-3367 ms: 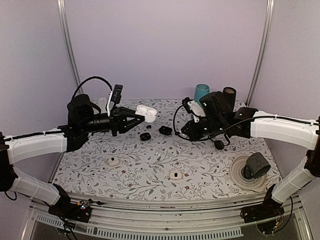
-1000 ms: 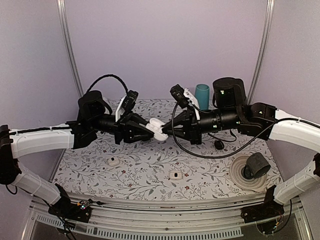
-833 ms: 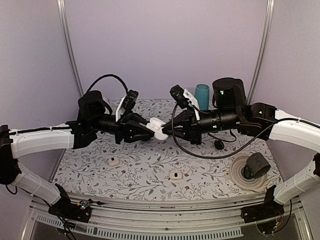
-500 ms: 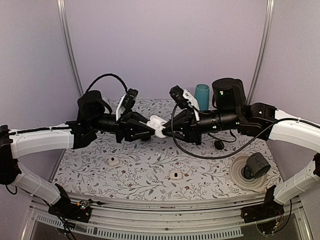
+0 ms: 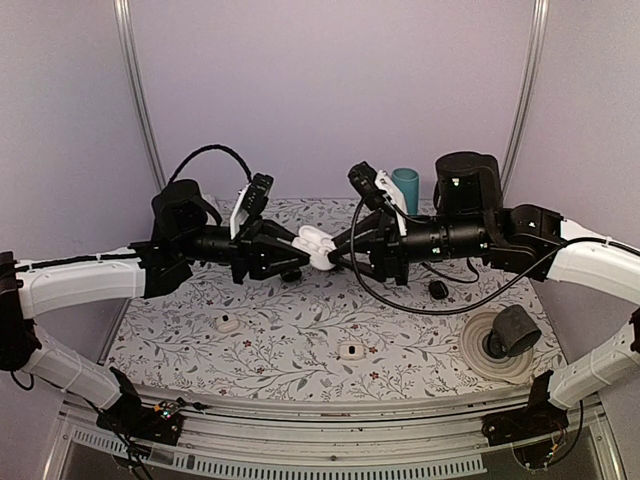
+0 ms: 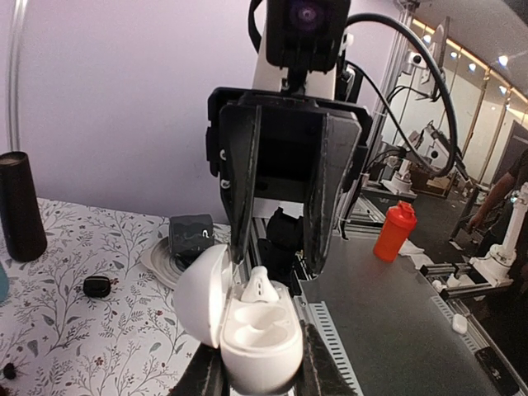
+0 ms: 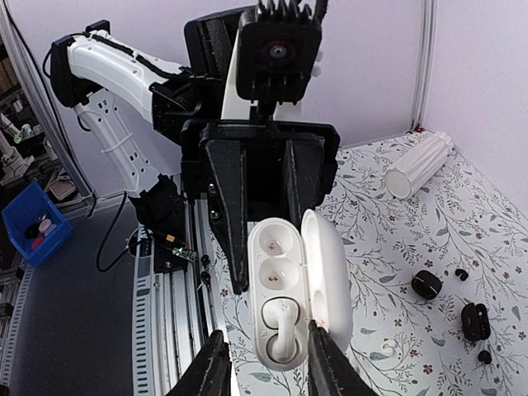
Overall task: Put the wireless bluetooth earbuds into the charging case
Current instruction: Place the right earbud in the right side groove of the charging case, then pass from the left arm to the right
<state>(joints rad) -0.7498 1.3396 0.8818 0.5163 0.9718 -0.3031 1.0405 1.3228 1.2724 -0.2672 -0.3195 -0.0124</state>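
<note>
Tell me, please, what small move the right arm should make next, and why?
Probably ease the right pincer toward the charging case to press the earbud home. The bud seems to stand proud of its socket, the right fingers are apart rather than pinching it, and the left pincer grips the case with its lid open.

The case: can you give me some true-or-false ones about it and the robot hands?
1. The case is open. True.
2. The case lies on the table. False: the left gripper holds it in the air above the table.
3. Both earbuds are in the case. False: only one earbud sits in it; the hollow beside it is empty.
4. The right gripper is up at the case too. True.
</note>
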